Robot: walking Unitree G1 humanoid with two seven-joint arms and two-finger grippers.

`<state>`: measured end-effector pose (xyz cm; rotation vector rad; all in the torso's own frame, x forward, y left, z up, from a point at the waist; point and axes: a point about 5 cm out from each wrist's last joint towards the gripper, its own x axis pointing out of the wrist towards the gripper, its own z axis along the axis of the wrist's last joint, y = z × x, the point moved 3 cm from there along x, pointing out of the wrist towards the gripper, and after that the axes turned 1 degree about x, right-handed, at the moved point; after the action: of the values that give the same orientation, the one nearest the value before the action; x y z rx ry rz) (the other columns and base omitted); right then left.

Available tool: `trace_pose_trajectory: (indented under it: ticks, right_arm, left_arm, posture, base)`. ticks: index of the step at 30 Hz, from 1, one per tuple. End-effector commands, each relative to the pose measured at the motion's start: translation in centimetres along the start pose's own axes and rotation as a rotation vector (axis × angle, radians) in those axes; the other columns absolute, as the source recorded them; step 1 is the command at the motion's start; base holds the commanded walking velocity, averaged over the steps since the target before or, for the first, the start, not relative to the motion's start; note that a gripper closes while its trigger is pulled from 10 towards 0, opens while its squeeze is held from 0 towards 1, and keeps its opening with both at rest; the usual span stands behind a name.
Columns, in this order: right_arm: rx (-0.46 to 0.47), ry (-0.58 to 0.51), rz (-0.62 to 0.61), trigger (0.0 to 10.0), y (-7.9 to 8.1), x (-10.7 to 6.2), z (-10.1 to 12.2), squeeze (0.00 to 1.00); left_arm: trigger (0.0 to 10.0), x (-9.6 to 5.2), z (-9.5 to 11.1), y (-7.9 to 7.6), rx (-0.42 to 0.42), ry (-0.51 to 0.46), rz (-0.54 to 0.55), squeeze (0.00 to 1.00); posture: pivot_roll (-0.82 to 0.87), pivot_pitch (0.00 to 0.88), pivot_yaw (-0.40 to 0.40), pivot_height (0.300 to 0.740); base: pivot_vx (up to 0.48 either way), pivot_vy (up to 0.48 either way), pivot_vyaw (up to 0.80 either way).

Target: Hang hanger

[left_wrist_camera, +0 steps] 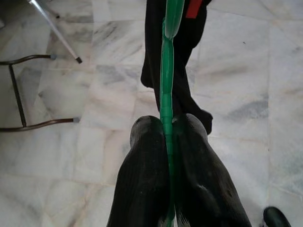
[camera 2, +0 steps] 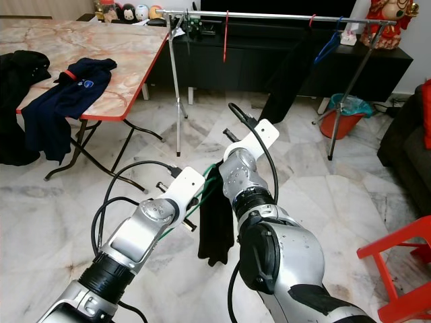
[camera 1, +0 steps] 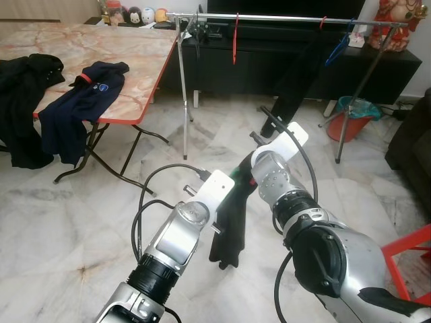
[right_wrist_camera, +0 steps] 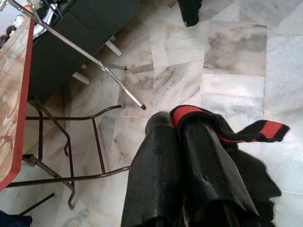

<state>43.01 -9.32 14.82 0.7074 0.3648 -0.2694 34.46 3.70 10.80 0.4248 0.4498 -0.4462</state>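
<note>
Marble floor (camera 1: 81,229) spreads pale and bare under both arms, with open room ahead. Nearest, the left gripper (left_wrist_camera: 168,142) has its fingers clamped on the thin green hanger (left_wrist_camera: 166,90), a light, stiff strip of plastic that looks slick and could twist in so narrow a pinch. Just beside it the right gripper (right_wrist_camera: 176,124) has its fingers shut together on the red-trimmed collar of the black garment (camera 2: 217,229), which droops limp below the two wrists, clear of the floor. Soft cloth like that will swing and may slide along the hanger; holding at the collar and the hanger's neck seems the safest place, though I cannot tell where the hook sits. Off to the left stands the red-edged folding table (camera 1: 135,60), with a navy shirt (camera 1: 84,101) draped over its edge and its splayed legs reaching onto the floor. Farther on, the metal clothes rail (camera 1: 283,18) crosses in front of the dark cabinet (camera 1: 269,67), already carrying a red hanger (camera 1: 235,40); the bare stretch of bar beside it looks free, with the rail's angled legs to avoid.
</note>
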Motion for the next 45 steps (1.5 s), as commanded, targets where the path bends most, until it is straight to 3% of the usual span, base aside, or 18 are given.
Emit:
trace_pose_trajectory:
  ticks: [1, 4, 7, 9, 13, 19, 22, 27, 29, 32, 35, 37, 40, 45]
  right_arm:
    - [0.01, -0.041, 0.025, 10.0, 1.1, -0.2, 1.4, 0.0]
    - [-0.01, -0.035, 0.042, 10.0, 1.3, -0.2, 1.3, 0.0]
    - [-0.09, -0.016, 0.078, 10.0, 1.6, -0.3, 0.6, 0.0]
    - [-0.12, -0.008, 0.091, 10.0, 1.5, -0.3, 0.4, 0.0]
    - [-0.16, -0.002, 0.099, 10.0, 1.3, -0.2, 0.3, 0.0]
    - [-0.224, -0.027, 0.112, 10.0, 1.2, -0.2, 0.9, 0.0]
    - [-0.208, -0.053, 0.088, 10.0, 0.7, -0.2, 1.7, 0.0]
    - [-0.2, -0.053, 0.067, 10.0, 0.2, -0.2, 1.6, 0.0]
    - [-0.199, -0.047, 0.066, 10.0, 0.1, -0.2, 1.4, 0.0]
    - [-0.187, -0.006, 0.067, 10.0, -0.1, -0.3, 0.1, 0.0]
    - [-0.191, 0.001, 0.066, 10.0, -0.2, -0.4, -0.2, 0.0]
    - [-0.178, 0.018, 0.064, 10.0, -0.3, -0.4, -0.6, 0.0]
    - [-0.176, 0.02, 0.066, 10.0, -0.3, -0.5, -0.7, 0.0]
    - [-0.172, 0.028, 0.078, 10.0, 0.2, -0.9, -1.1, 0.0]
  left_arm:
    - [10.0, 0.0, 0.7, 0.5, -0.011, -0.027, 0.031, 0.0]
    - [10.0, 0.0, 1.5, 0.2, -0.03, -0.079, 0.0, 0.0]
    - [10.0, -0.4, 2.8, -1.0, -0.045, -0.163, -0.09, 0.0]
    - [10.0, -0.8, 3.1, -2.4, -0.081, -0.179, -0.188, 0.0]
    - [10.0, -1.2, 3.5, -3.2, -0.141, -0.212, -0.244, 0.0]
    - [10.0, -0.8, 3.3, -1.7, -0.19, -0.2, -0.158, 0.0]
    - [10.0, -0.3, 1.7, 0.4, -0.172, -0.105, -0.037, 0.0]
    - [10.0, -0.3, 1.7, 1.8, -0.227, -0.116, 0.039, 0.0]
    - [10.0, -0.4, 2.1, 1.8, -0.234, -0.143, 0.038, 0.0]
    - [10.0, -0.8, 3.5, 0.7, -0.279, -0.217, -0.05, 0.0]
    - [10.0, -0.9, 3.8, 0.0, -0.292, -0.227, -0.098, 0.0]
    - [10.0, -1.2, 3.9, -1.7, -0.258, -0.225, -0.2, 0.0]
    - [10.0, -1.3, 3.8, -2.2, -0.252, -0.226, -0.221, 0.0]
    - [10.0, -0.7, 3.3, -0.5, -0.227, -0.191, -0.073, 0.0]
  posture:
    - [0.17, 0.0, -0.08, 0.74]
    - [0.17, 0.0, -0.08, 0.74]
    - [0.17, 0.0, -0.084, 0.74]
    - [0.17, 0.0, -0.084, 0.74]
    - [0.16, 0.0, -0.083, 0.74]
    - [0.16, 0.0, -0.081, 0.74]
    - [0.15, 0.0, -0.077, 0.74]
    - [0.16, 0.0, -0.078, 0.74]
    - [0.16, 0.0, -0.078, 0.74]
    - [0.16, 0.0, -0.081, 0.74]
    - [0.16, 0.0, -0.082, 0.74]
    - [0.16, 0.0, -0.082, 0.74]
    - [0.16, 0.0, -0.082, 0.74]
    - [0.16, 0.0, -0.085, 0.74]
  base:
    - [0.0, 0.0, 0.0]
    - [0.0, 0.0, 0.0]
    - [0.0, 0.0, 0.0]
    - [0.0, 0.0, 0.0]
    - [0.0, 0.0, 0.0]
    - [0.0, 0.0, 0.0]
    - [0.0, 0.0, 0.0]
    - [0.0, 0.0, 0.0]
    - [0.0, 0.0, 0.0]
    - [0.0, 0.0, 0.0]
    - [0.0, 0.0, 0.0]
    - [0.0, 0.0, 0.0]
    - [0.0, 0.0, 0.0]
    - [0.0, 0.0, 0.0]
